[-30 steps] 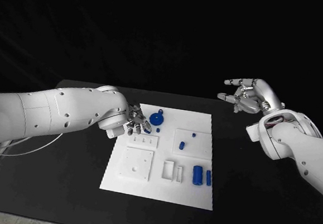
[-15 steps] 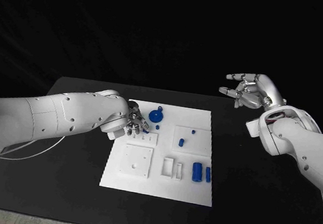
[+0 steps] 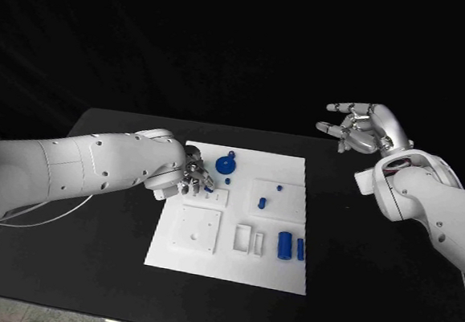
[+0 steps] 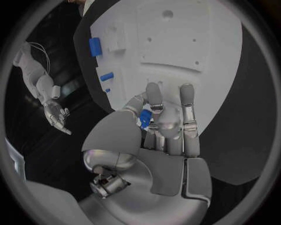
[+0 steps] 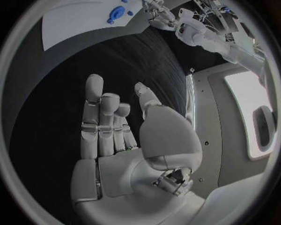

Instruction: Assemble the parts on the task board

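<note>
- Board [image 3: 233,242], a white plate, lay flat in the middle of the black bench [image 3: 66,267], with raised white blocks and slots across it.
- Left hand [image 3: 194,178] rested over the board's far-left part, fingers curled down; in the left wrist view it [image 4: 164,126] pinched a small blue piece [image 4: 144,118] between thumb and fingers, just above the white surface.
- Just right of that hand, at the board's far edge, stood a round blue part [image 3: 226,166] with a small peg on top; the right wrist view also caught it [image 5: 117,11].
- Further right, on a raised square block, lay a small blue peg [image 3: 279,189] and, nearer, a short blue pin [image 3: 260,203], a little apart from each other.
- Toward the near right of the board sat a thick blue cylinder [image 3: 284,246] with a thinner blue bar [image 3: 299,250] just beside it on its right; white slotted pieces lay to their left.
- A flat white square block [image 3: 196,230] with small holes took up the board's near-left part.
- Right hand [image 3: 354,129] hung in the air beyond the far right corner of the bench, well apart from the board; the right wrist view showed it [image 5: 117,150] with fingers close together and partly curled and nothing in its palm.
</note>
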Motion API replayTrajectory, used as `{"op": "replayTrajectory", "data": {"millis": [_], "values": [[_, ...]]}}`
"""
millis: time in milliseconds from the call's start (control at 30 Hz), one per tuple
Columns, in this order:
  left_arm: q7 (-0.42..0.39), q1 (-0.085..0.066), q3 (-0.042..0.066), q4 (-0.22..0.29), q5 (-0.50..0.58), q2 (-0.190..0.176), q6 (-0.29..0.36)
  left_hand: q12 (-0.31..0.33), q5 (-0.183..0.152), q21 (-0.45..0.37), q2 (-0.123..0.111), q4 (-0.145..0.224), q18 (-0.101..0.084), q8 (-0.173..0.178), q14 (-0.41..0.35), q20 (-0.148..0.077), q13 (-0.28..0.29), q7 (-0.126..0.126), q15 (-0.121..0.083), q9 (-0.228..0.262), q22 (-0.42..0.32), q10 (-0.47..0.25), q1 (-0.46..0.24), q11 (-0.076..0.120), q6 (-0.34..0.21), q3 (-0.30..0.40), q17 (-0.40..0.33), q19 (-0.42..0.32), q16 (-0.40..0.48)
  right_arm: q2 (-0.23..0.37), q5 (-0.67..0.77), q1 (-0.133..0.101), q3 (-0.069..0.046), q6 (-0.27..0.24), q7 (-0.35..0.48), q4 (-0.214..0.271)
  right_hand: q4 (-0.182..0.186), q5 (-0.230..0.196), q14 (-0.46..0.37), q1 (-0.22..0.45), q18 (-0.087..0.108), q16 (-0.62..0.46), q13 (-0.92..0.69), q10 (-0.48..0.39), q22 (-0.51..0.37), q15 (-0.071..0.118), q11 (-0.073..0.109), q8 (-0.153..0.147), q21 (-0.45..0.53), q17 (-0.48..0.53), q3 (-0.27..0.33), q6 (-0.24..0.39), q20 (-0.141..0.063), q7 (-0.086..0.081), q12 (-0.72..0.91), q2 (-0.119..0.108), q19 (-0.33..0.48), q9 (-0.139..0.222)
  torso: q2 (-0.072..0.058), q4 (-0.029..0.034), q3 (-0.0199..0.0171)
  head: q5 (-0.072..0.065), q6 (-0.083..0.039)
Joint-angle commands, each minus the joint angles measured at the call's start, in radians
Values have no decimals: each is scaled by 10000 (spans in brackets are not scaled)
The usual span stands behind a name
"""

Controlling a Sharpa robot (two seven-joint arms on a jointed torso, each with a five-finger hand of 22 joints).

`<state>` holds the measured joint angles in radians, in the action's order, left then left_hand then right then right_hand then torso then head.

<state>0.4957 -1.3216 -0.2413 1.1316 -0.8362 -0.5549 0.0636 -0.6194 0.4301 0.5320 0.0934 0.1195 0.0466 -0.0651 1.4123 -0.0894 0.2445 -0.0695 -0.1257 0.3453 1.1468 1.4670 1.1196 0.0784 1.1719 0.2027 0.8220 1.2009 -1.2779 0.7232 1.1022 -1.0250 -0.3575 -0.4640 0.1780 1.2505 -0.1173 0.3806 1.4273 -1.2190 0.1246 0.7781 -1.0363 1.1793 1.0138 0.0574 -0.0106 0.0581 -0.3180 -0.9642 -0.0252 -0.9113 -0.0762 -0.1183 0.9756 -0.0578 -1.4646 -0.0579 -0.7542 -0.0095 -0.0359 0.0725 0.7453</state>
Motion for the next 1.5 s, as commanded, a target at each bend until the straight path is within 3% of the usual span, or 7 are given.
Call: {"op": "replayTrajectory", "data": {"millis": [33, 1500], "values": [[11, 8, 4, 46, -316, -2, -341, -36, 315, -63, 57, 95, 190, -35, 52, 19, 18, 1279, -4, 6857, 74, 490, -18, 93, 2408, 41, 30, 104, -74, -11, -78, -2, -7, 6, 101, 10, -69, 62, 25, 112, 136, -37, -1, -23, -11, 30, -14, 5, -41, -14, -5, -5, -12, -26, 65, 11, -410, -8, 0, -7, -3, 8, 5], [120, 221, 4, -59, -369, -18, -558, -95, 336, -973, 65, 144, 225, -44, 44, 73, -72, 1284, 4, 7014, 1017, 488, -179, 83, 2402, 100, -50, 436, -88, -78, -93, -1, -7, 88, 41, -52, -96, 232, 69, 163, 141, -53, 12, 5, -149, 43, -1, 8, -198, -55, -32, -79, -25, -21, 112, 30, -400, -12, -2, -7, -3, -25, 73]]}}
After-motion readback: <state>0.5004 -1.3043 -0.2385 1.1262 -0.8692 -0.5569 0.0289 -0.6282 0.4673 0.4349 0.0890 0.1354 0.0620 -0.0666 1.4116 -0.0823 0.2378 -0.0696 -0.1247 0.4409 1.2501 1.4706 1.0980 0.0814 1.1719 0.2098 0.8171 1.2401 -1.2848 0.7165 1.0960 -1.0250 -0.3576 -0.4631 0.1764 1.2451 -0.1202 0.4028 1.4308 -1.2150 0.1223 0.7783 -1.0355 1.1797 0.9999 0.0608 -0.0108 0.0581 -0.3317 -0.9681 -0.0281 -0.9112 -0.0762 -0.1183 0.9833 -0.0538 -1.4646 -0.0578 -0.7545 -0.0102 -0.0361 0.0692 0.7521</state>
